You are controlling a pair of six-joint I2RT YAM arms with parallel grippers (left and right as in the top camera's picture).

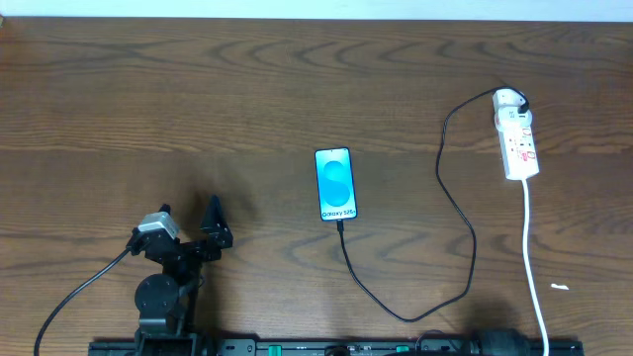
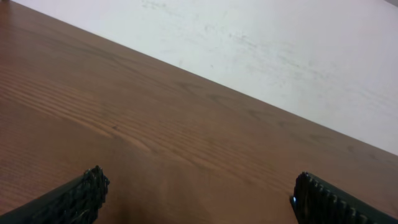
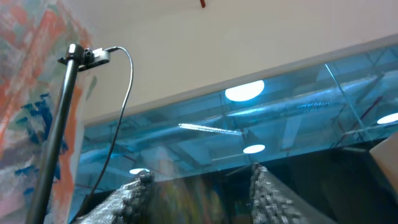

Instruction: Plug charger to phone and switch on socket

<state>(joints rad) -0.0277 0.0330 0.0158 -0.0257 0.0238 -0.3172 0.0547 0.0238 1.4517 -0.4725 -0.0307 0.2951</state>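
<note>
The phone [image 1: 335,184] lies flat at the table's centre, blue-teal screen up with "Galaxy S25+" text. The charger cable [image 1: 465,229] is thin and black; its plug tip meets the phone's near end, and it loops right and up to the socket [image 1: 516,133], a white power strip at the far right. My left gripper [image 1: 213,222] is open and empty at the front left, well apart from the phone; in the left wrist view [image 2: 198,193] only bare wood lies between its fingers. My right gripper [image 3: 199,186] is open and empty, pointing up at the ceiling; only a dark part of its arm [image 1: 499,342] shows overhead.
The socket's thick white cord [image 1: 531,247] runs down the right side to the front edge. A small white scrap [image 1: 560,288] lies near it. A black rail [image 1: 326,347] runs along the front edge. A camera pole [image 3: 56,130] stands left in the right wrist view.
</note>
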